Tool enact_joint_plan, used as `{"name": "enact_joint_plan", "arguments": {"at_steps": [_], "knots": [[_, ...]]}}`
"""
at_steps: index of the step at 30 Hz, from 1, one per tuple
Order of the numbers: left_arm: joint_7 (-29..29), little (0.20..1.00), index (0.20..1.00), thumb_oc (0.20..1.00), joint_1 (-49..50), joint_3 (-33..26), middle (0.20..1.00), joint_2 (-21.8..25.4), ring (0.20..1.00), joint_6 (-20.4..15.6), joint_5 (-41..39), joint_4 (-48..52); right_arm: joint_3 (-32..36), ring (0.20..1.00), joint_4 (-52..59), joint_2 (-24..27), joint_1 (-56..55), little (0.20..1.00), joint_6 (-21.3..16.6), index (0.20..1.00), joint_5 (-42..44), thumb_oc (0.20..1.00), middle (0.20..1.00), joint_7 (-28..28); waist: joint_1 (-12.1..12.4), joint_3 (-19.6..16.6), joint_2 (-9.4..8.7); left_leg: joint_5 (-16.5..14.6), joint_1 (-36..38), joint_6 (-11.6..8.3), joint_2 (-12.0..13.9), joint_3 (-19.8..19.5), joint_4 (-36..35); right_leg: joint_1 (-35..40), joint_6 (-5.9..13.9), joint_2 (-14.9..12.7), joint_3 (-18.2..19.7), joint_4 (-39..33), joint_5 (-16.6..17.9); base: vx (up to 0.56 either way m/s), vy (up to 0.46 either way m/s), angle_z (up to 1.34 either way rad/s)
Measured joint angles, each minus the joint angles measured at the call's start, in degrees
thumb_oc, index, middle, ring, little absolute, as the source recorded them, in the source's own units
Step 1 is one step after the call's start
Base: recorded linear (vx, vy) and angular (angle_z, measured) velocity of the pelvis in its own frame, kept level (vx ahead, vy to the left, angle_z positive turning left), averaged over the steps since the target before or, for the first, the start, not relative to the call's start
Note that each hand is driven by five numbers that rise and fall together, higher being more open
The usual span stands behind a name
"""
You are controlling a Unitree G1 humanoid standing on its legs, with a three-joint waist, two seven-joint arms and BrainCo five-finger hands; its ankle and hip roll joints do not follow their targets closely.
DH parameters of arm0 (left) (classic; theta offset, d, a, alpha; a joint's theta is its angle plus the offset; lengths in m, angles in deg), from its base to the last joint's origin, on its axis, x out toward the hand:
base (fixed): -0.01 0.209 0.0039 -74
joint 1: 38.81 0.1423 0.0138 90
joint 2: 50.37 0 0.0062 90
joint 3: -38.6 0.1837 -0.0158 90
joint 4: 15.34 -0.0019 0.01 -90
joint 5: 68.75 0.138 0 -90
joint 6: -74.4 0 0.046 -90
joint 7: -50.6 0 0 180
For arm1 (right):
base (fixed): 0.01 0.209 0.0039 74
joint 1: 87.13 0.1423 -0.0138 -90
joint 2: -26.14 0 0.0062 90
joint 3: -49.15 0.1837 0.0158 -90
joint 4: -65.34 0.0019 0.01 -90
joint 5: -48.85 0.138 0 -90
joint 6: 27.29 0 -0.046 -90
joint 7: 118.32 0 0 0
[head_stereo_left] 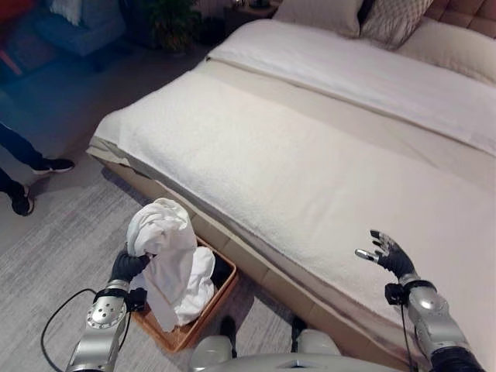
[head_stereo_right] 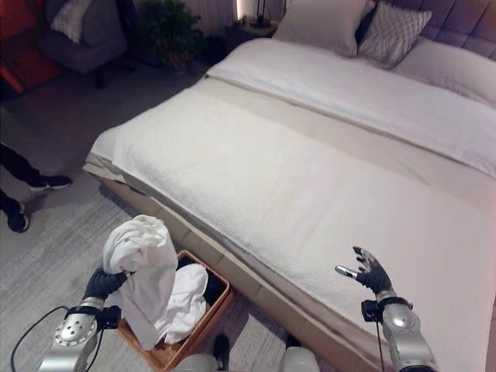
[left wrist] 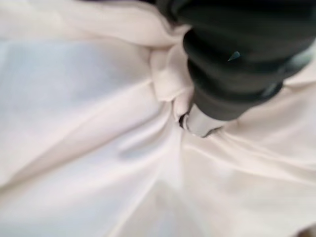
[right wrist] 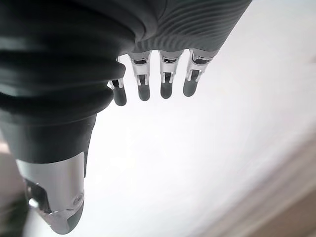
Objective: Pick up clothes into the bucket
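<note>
Bed [head_stereo_left: 310, 155]: biggest thing I had in view, white cover, ran from the far pillows [head_stereo_right: 322, 23] down toward my right arm. I saw no loose clothes lying on it.
Floor [head_stereo_left: 62, 232]: grey carpet along the bed's near side; a person's shoes [head_stereo_left: 35, 182] stood at the far left, well apart from the work.
Basket [head_stereo_right: 198, 329]: brown woven one, on the floor just beside the bed base, serving as the bucket. Some white cloth was already down inside it.
White garment [head_stereo_left: 167, 256]: the task's thing. Its bunched top was lifted above the basket rim, its lower folds trailed into the basket.
Progress: I judged this late in the drop-off. Garment over and partly in the basket, not yet let go. Left to do: lower, release, check for more clothes.
Left hand [head_stereo_left: 126, 266]: closed on the garment's upper bunch from the basket's left side; in the left wrist view the cloth [left wrist: 98, 148] was gathered tight against the hand, fingers buried in the folds.
Right hand [head_stereo_right: 368, 273]: idle, raised over the bed's near edge, fingers [right wrist: 165, 89] spread loose and near straight, holding nothing, touching nothing I could make out.
</note>
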Motion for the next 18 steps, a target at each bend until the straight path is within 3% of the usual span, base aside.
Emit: {"name": "enact_joint_plan", "arguments": {"at_steps": [6,13,18], "knots": [[-5.5,0.200,0.200,0.200,-4.4,0.6,0.200,-0.3,0.200,-1.1,-1.2,-6.5,-0.7,1.000,-9.8,0.3,1.0,1.000,-1.5,1.000,-3.5,1.000,1.000,-5.3,-0.5,6.8,-0.29,0.0,-6.2,0.04,0.2,0.1,3.8,-6.8,-0.20,-0.1,0.6,4.0,-0.1,-0.09,0.031,-0.03],[-10.8,0.200,0.200,0.200,-13.7,2.0,0.200,0.2,0.200,-1.6,-1.8,-12.1,-1.8,1.000,-10.4,2.1,7.4,1.000,-2.6,1.000,-3.2,1.000,1.000,-8.7,-1.4,16.1,-1.07,-1.8,-16.0,-0.44,0.5,0.7,12.5,-16.3,-1.54,0.6,2.4,11.4,-0.9,-0.08,0.034,-0.07],[-15.1,0.200,0.200,0.200,-18.8,4.9,0.200,1.5,0.200,-1.7,-1.6,-15.8,-4.3,1.000,-8.8,2.4,10.7,1.000,-4.2,1.000,-0.9,1.000,1.000,-11.4,-1.9,17.9,-1.04,-4.6,-25.1,-0.79,0.8,0.7,21.9,-25.1,-2.65,0.8,3.4,19.5,-3.0,-0.06,0.031,-0.07]]}}
